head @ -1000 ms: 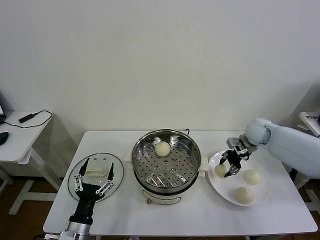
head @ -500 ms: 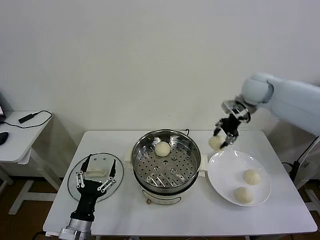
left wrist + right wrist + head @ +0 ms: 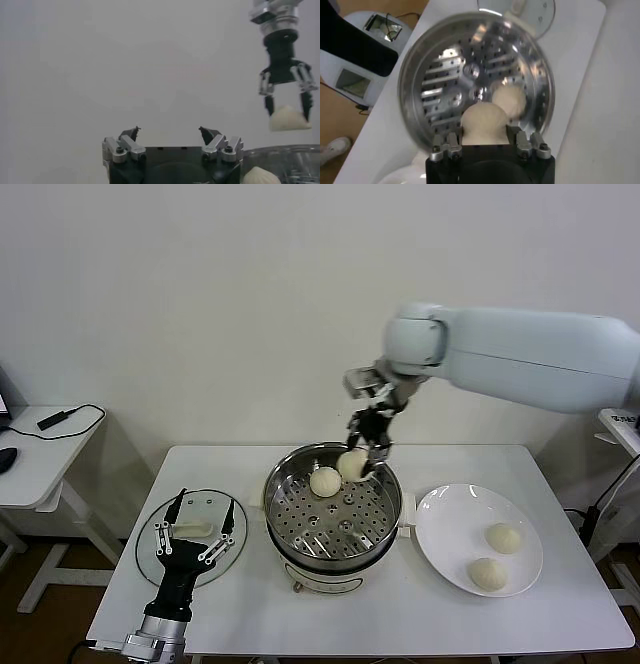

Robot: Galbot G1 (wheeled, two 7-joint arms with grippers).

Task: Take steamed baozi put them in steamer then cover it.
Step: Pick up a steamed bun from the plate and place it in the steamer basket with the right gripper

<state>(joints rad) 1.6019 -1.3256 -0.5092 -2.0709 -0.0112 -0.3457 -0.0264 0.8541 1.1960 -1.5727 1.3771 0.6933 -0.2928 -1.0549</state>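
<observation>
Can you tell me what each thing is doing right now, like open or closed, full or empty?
Steamer: uncovered, one baozi on its tray.
Carried baozi: pinched in the right end effector, above the steamer.
Right end effector: shut on that baozi.
Left end effector: open, empty, over the glass lid.
Glass lid: off the steamer, flat on the table.
White plate: two baozi left.

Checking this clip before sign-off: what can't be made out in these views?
- Head view: the steamer's rear base, hidden by its own body.
- Right wrist view: most of the plate and both its baozi are out of frame; the held baozi's underside is hidden by the right tool.
- Left wrist view: the glass lid is out of frame below the left tool.
</observation>
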